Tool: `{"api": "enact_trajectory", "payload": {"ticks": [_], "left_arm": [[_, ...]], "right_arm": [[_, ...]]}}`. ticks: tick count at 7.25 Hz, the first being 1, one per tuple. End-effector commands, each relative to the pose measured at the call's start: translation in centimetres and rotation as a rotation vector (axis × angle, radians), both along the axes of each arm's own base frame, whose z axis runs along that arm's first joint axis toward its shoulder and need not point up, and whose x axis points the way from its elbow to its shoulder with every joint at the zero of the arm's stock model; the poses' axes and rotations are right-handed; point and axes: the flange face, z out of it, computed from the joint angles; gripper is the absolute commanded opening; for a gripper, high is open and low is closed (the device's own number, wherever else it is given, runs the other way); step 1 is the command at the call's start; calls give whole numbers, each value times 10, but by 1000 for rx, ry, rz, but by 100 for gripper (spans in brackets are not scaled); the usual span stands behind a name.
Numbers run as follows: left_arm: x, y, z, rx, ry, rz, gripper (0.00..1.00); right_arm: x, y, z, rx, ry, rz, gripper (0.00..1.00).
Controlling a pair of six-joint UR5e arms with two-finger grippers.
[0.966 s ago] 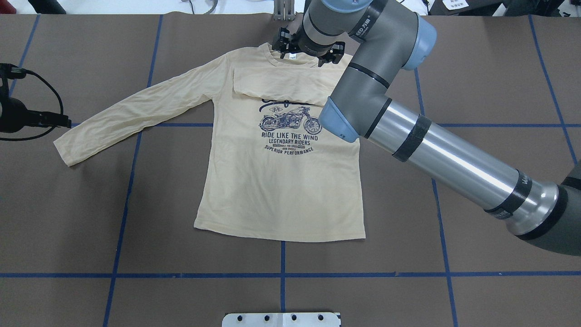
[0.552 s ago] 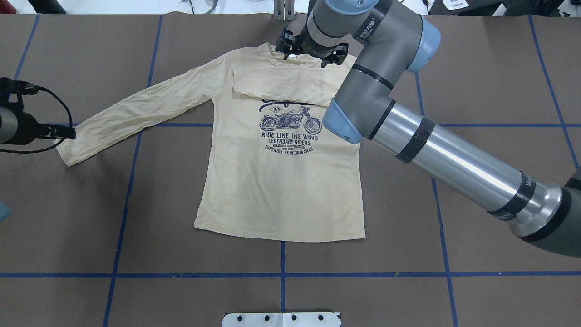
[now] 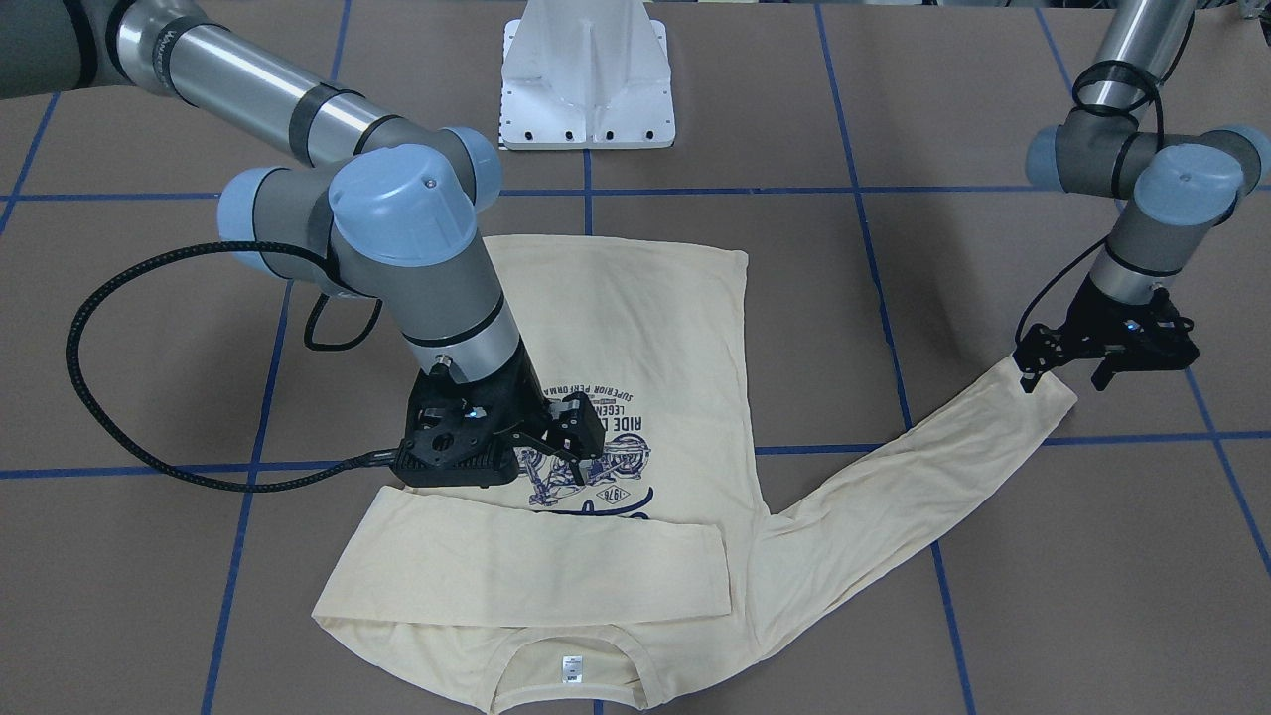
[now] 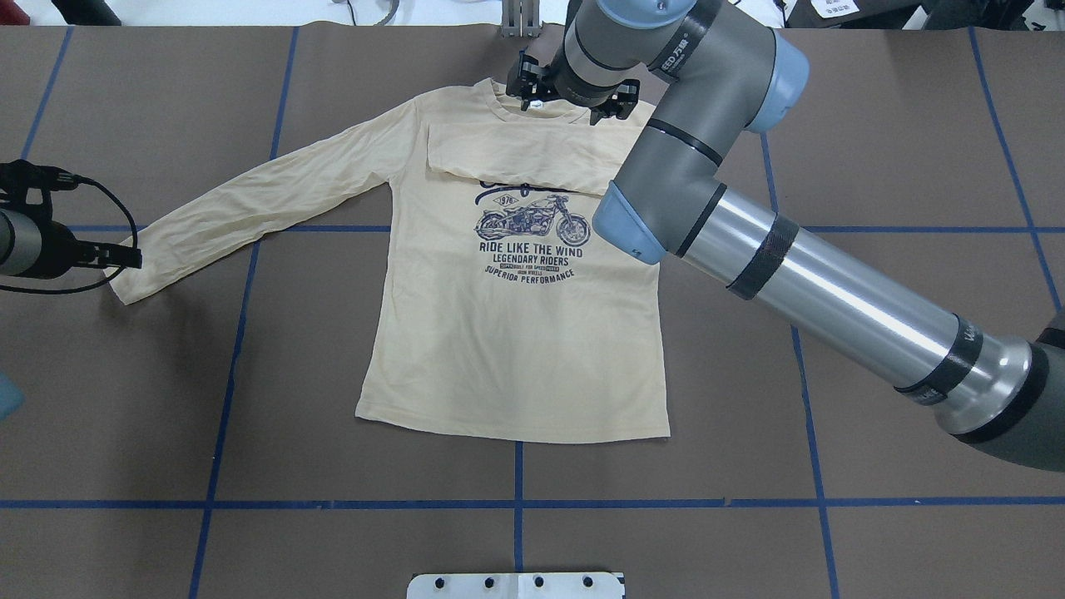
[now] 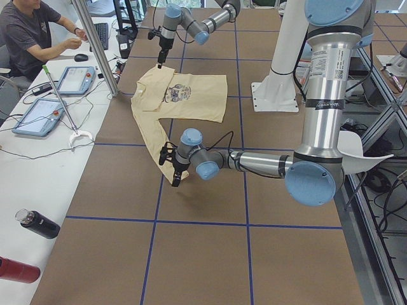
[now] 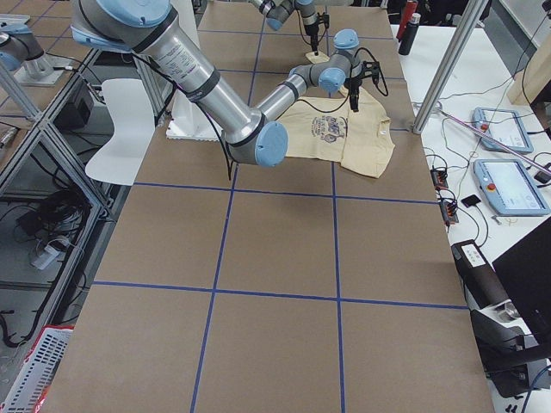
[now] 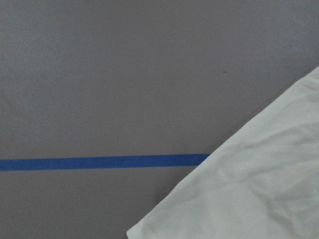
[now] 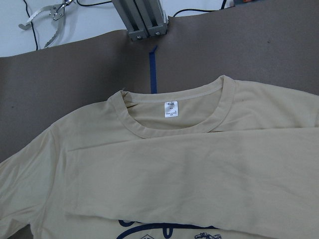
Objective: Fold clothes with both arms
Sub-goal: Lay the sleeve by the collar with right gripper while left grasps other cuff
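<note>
The cream-yellow shirt [image 4: 507, 349] lies flat, print side up, on the brown table. One sleeve [image 4: 516, 154] is folded across the chest above the motorcycle print [image 4: 531, 220]. The other sleeve stretches out to the left, ending in a cuff [image 4: 137, 279]. My left gripper [image 4: 125, 258] hovers open at this cuff [image 3: 1043, 402], its fingers either side of the cuff's end; the left wrist view shows the cuff corner [image 7: 249, 189]. My right gripper [image 3: 566, 437] is open and empty, well above the upper chest. Its camera sees the collar and neck label [image 8: 170, 110].
The white pedestal base [image 3: 588, 79] stands at the robot's side of the table. Blue tape lines [image 4: 516, 503] cross the brown cover. A metal post [image 8: 144, 20] stands beyond the collar. An operator [image 5: 32, 38], tablets and bottles [image 5: 38, 223] are on the side bench.
My left gripper has lowered toward the outstretched sleeve's cuff. My right arm has stayed almost still. The shirt has not moved.
</note>
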Motion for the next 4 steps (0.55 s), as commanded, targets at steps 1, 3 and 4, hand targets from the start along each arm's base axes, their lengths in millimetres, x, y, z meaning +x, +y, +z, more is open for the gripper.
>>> {"api": "enact_trajectory", "payload": {"ticks": [1,3,4], "left_arm": [[7,3,1,2,1,15,90],[8,4,1,5,0,19,85],[7,5,3,3,-4,21,80]], "right_arm": [[0,-1,2,9,7,-6,99],[1,-1,2,10,6,-6,99],[1,-1,1,11,5,-6,99]]}}
